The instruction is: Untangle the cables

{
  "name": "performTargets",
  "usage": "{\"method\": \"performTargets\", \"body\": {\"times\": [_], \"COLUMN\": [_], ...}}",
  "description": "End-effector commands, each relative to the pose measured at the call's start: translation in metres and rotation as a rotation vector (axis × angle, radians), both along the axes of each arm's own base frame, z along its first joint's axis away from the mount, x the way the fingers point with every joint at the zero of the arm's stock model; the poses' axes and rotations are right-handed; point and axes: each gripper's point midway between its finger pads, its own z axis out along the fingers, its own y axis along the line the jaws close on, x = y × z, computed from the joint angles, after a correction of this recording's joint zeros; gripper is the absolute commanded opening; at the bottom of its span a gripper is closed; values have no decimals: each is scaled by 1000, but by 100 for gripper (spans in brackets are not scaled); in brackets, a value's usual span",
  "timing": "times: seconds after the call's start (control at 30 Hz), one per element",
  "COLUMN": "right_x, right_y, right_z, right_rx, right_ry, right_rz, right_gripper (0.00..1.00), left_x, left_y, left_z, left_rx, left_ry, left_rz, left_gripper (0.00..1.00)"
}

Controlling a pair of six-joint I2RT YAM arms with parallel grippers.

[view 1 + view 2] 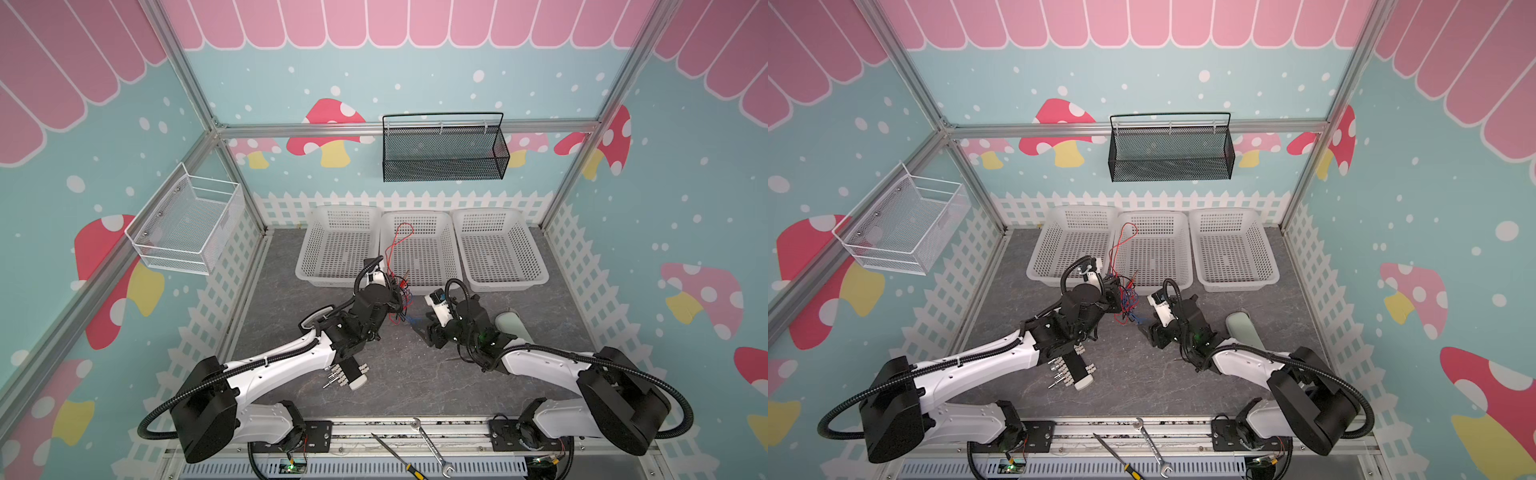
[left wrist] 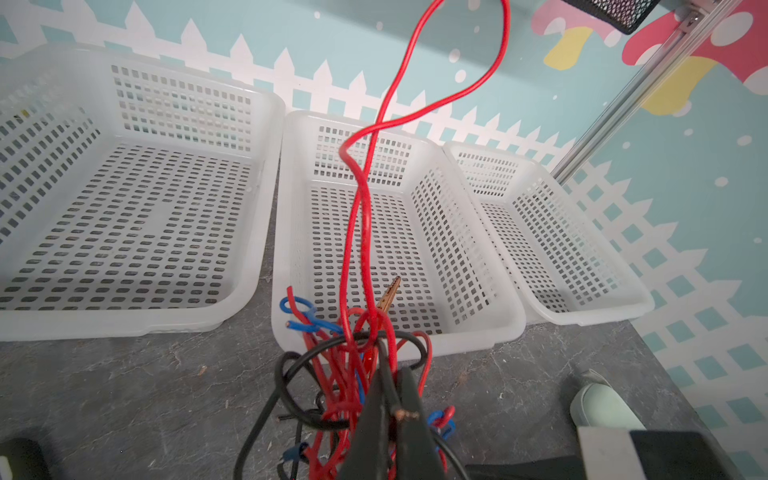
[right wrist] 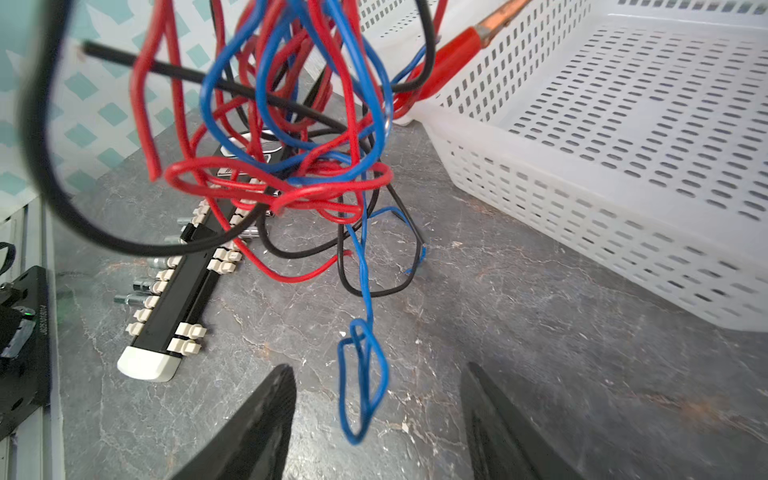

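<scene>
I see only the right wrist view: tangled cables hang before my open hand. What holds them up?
Observer: The left hand is shut on the cables, holding the bundle up.
Operator: Does any cable go above my picture?
Observer: Yes, a long red loop stands up from the bundle, towards the middle basket.
Operator: What lies beside my arm?
Observer: A pale green cylinder, on the table close beside it.
</scene>
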Motion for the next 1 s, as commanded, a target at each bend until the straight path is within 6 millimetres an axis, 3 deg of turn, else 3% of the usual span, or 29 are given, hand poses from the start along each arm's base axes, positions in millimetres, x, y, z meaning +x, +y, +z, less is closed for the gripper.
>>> {"method": "performTargets", "body": {"times": [0.0, 0.1, 0.27, 0.33, 0.4, 0.63, 0.97], "right_x": [2, 4, 5, 5, 6, 5, -21], "right_y": [14, 21, 25, 24, 22, 13, -24], "right_z": [3, -1, 1, 3, 6, 3, -14], "right_rx": [47, 64, 84, 84, 77, -3, -91], "right_ry": [-2, 13, 12, 2, -8, -21, -4], "right_rz": [36, 59, 63, 64, 58, 47, -1], "right_gripper": [65, 55, 16, 11, 0, 0, 0], "left_x": [-1, -1, -1, -1, -1, -3, 0], "left_y": [1, 1, 6, 7, 9, 27, 116], "left_z": [22, 22, 19, 16, 13, 0, -4], "left_rx": [-74, -70, -48, -39, -31, 48, 163], "left_ry": [-35, -37, -41, -37, -33, -27, -33], "left_rz": [18, 13, 30, 37, 41, 102, 327], "left_gripper": [0, 0, 0, 0, 0, 0, 0]}}
